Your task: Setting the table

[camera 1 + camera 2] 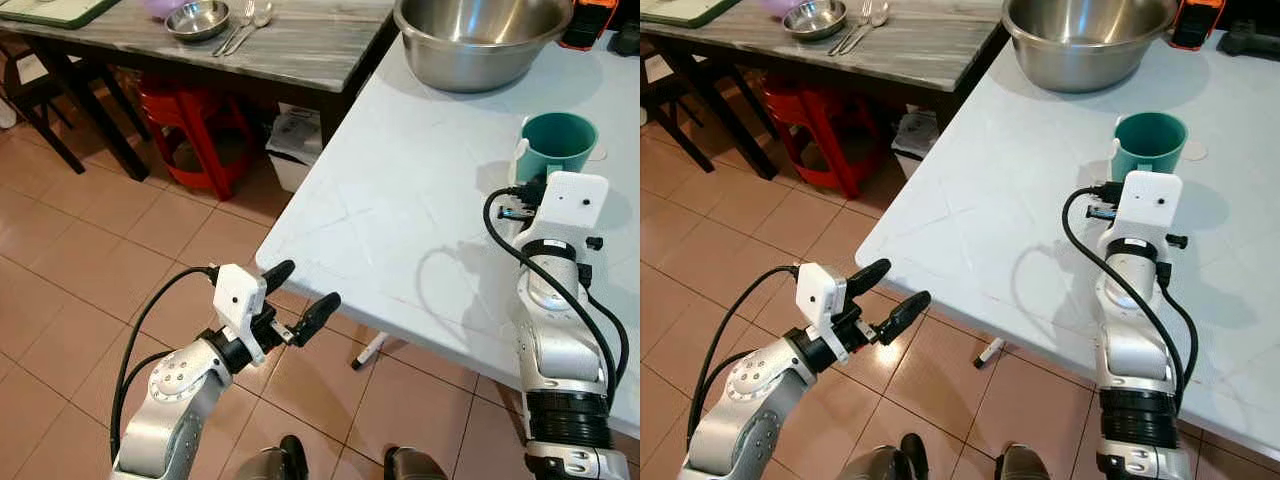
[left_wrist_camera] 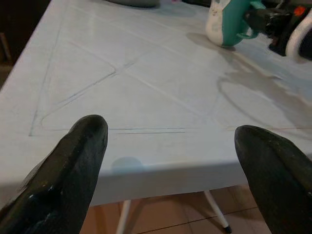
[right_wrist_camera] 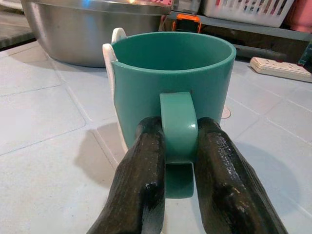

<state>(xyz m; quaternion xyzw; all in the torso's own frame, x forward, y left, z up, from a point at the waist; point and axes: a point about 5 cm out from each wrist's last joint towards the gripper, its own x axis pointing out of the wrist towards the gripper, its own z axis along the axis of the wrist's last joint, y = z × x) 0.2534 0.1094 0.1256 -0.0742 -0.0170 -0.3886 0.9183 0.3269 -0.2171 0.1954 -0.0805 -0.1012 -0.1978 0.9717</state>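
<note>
A teal mug (image 1: 556,142) stands upright on the pale blue-white table (image 1: 400,220), and it shows close up as the mug (image 3: 170,78) in the right wrist view. My right gripper (image 3: 178,161) is shut on the mug's handle (image 3: 178,126), one black finger on each side. My right arm (image 1: 555,300) reaches over the table's near edge toward it. My left gripper (image 1: 300,295) hangs open above the tiled floor, just off the table's near left corner, holding nothing; its fingers (image 2: 73,170) point at the table edge.
A large steel bowl (image 1: 480,40) sits behind the mug. A marble-topped table (image 1: 280,45) at the far left carries a small steel bowl (image 1: 197,19) and cutlery (image 1: 243,28). Under it are a red stool (image 1: 195,130) and a white bin (image 1: 295,145).
</note>
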